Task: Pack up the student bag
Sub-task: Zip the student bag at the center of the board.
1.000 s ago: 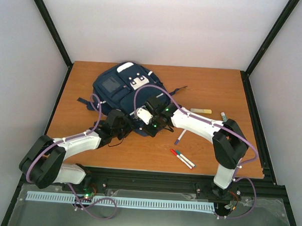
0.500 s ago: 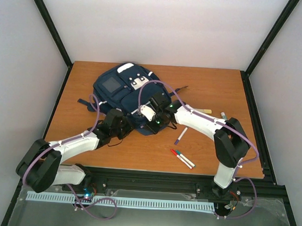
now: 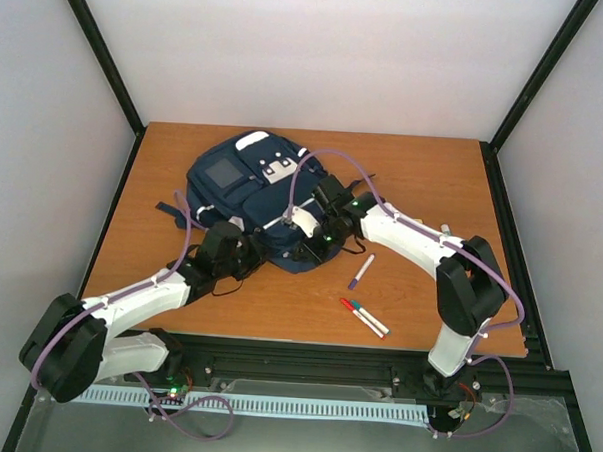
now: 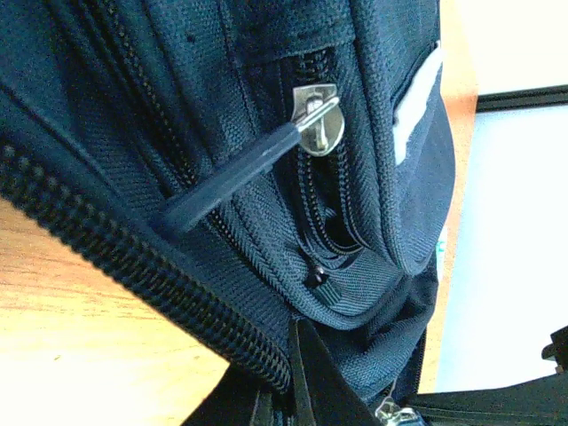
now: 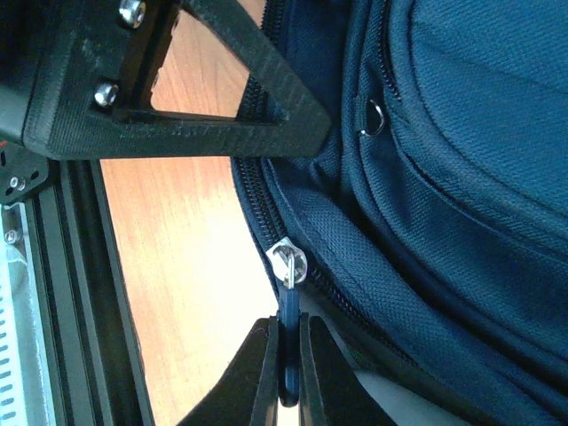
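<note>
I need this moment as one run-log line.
right gripper: shut on zipper pull of student bag | left gripper: shut at bag's near edge | markers: on table

I count one student bag (image 3: 229,178) on one table (image 3: 434,172). There are two arms, the left arm (image 3: 143,294) and the right arm (image 3: 406,236). Three markers are clear to me: one purple marker (image 3: 361,272), one red-capped marker (image 3: 362,320) and one green-capped marker (image 3: 372,317). My wrist views show one zipper pull (image 4: 240,169) and a second zipper pull (image 5: 288,355).
</note>
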